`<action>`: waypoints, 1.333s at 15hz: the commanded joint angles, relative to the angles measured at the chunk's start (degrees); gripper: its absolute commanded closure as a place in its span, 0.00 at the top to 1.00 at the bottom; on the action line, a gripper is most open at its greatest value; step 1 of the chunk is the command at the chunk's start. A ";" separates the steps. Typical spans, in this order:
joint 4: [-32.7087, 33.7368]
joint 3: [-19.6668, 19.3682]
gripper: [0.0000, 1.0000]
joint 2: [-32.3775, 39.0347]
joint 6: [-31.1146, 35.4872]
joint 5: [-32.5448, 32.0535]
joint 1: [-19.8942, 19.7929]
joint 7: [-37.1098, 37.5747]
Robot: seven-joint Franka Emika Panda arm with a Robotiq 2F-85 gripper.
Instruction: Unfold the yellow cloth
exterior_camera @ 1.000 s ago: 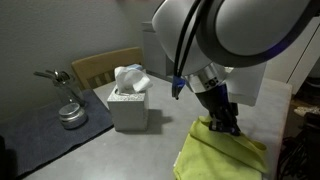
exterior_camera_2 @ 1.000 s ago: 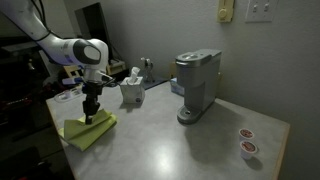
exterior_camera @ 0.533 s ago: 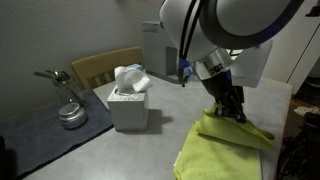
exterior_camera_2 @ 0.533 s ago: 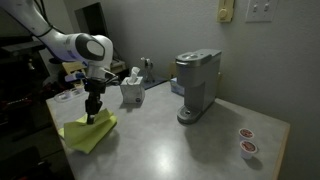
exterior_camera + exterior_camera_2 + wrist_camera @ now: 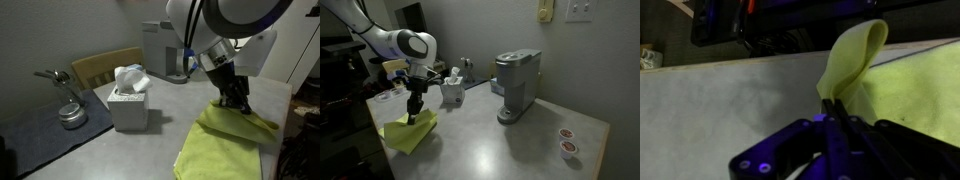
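Observation:
The yellow cloth point(image 5: 222, 150) lies on the grey table in both exterior views point(image 5: 408, 132), with one layer lifted. My gripper point(image 5: 238, 108) is shut on a corner of that layer and holds it a little above the rest of the cloth. It also shows in an exterior view point(image 5: 416, 112). In the wrist view the jaws point(image 5: 830, 104) are closed on a raised flap of the yellow cloth point(image 5: 855, 58), and more cloth lies flat to the right.
A white tissue box point(image 5: 129, 98) stands close beside the cloth, also seen from afar point(image 5: 451, 90). A grey coffee machine point(image 5: 516, 85) stands mid-table. A wooden chair back point(image 5: 100, 66) and a metal object point(image 5: 70, 113) are nearby. Two small cups point(image 5: 566, 141) sit at the far end.
My gripper has moved along the table away from the tissue box, carrying the cloth corner with it. The top layer is drawn further open.

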 commanded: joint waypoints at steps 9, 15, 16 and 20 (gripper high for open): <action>-5.06 -1.55 0.01 -2.92 -0.60 -0.76 -3.25 4.26; -5.26 -2.07 0.01 -3.09 -1.16 -0.92 -3.71 4.96; -5.36 -2.16 0.01 -3.20 -1.21 -0.92 -3.81 5.16; -5.84 -2.63 0.01 -3.79 -1.78 -1.12 -4.23 5.58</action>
